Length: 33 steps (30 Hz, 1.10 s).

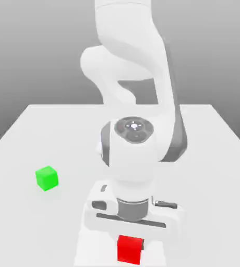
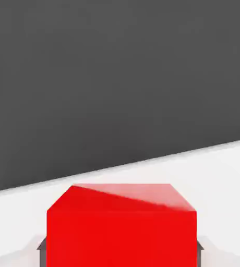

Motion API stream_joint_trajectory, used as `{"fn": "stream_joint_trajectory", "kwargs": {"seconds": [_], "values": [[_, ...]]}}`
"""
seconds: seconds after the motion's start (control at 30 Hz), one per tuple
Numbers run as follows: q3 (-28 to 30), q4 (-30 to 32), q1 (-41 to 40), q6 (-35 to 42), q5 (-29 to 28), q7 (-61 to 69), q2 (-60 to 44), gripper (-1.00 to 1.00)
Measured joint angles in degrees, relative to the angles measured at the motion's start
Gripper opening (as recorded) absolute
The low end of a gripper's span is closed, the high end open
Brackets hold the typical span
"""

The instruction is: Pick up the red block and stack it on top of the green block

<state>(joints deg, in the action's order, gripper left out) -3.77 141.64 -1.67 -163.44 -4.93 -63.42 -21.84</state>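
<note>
Under the pincer (image 1: 130,241), bright-red block (image 1: 129,249).

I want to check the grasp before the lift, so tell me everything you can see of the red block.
The red block is a small, plain, bright-red cube with smooth matte faces, undamaged. In the exterior view it sits near the bottom edge, directly under the white arm's hand, on the white table and well apart from the green block. In the hand view it sits upright and square, its top face catching light, with a dark fingertip of the gripper at each lower side, closed against it.
</note>
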Motion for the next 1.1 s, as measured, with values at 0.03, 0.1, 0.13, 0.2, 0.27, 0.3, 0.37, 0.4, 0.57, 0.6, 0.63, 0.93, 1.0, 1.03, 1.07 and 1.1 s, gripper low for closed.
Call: {"fn": "stream_joint_trajectory", "kwargs": {"seconds": [0.03, 0.1, 0.13, 0.2, 0.27, 0.3, 0.37, 0.4, 0.57, 0.6, 0.63, 0.93, 1.0, 1.03, 1.07, 1.1], "values": [[-0.2, 0.1, -0.1, 0.6, 0.1, 0.1, 0.7, -1.00], [-0.7, 0.6, -0.5, 3.2, 0.9, 0.7, 3.8, -1.00], [-1.0, 0.9, -0.8, 4.8, 1.3, 1.0, 5.7, -1.00], [-1.2, 1.7, -1.1, 8.0, 2.2, 1.4, 9.7, -1.00], [2.2, 4.8, -3.0, 9.0, 1.2, -2.6, 13.7, -1.00], [4.0, 6.5, -4.5, 9.3, 0.4, -5.1, 15.7, -1.00], [7.2, 10.1, -10.2, 9.6, -1.5, -10.6, 19.7, -1.00], [7.8, 12.0, -14.5, 9.8, -2.5, -13.5, 21.8, -1.00], [12.0, 21.5, -24.9, 10.4, -5.2, -26.2, 32.1, -1.00], [12.9, 23.3, -27.1, 10.5, -5.4, -28.4, 34.0, -1.00], [13.8, 25.0, -29.2, 10.6, -5.5, -30.5, 35.9, -1.00], [18.4, 30.9, -34.4, -0.7, -1.6, -35.1, 30.4, -1.00], [18.7, 30.8, -33.6, -4.7, 0.6, -33.7, 26.2, -1.00], [18.7, 30.7, -33.2, -6.2, 1.7, -32.9, 24.7, 1.00], [18.7, 30.7, -33.1, -6.2, 1.7, -32.9, 24.7, 1.00], [18.7, 30.7, -33.1, -6.2, 1.7, -32.9, 24.7, 1.00]]}}
